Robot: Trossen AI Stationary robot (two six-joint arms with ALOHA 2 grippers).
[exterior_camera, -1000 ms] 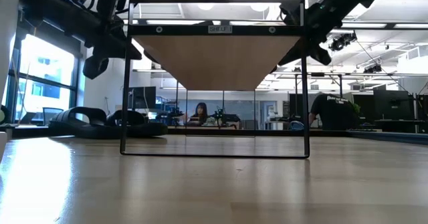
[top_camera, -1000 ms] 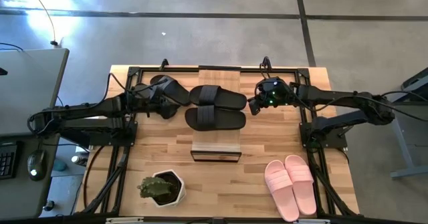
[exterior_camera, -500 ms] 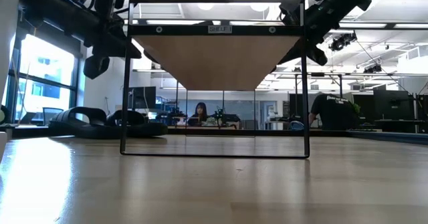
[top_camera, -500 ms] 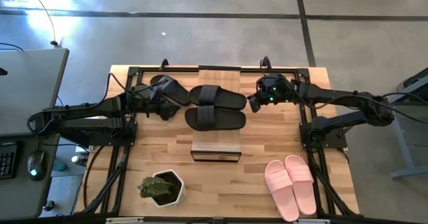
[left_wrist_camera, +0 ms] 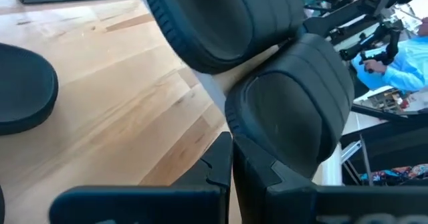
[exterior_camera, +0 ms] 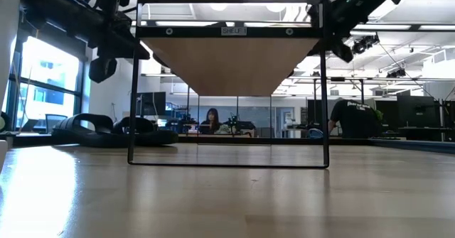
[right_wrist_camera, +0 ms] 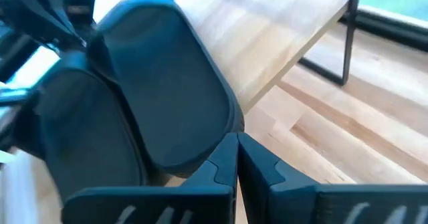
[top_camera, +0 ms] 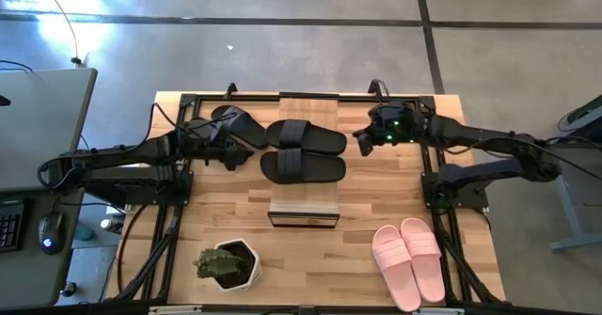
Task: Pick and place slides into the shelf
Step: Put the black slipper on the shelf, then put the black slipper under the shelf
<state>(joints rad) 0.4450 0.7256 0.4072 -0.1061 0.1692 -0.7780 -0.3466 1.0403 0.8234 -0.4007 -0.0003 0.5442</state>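
Two matte black slide sandals [top_camera: 303, 151] atop light-wood shelf [top_camera: 304, 205], left gripper [top_camera: 231, 154] closed and empty at 9 o'clock, right gripper [top_camera: 359, 144] closed, apparently empty, at 3 o'clock.

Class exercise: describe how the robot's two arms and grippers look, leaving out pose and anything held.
Both arms are dark, slim and jointed, with black cables trailing along them. The left gripper and the right gripper each end in two black angular fingers. A small green light glows on the right wrist.
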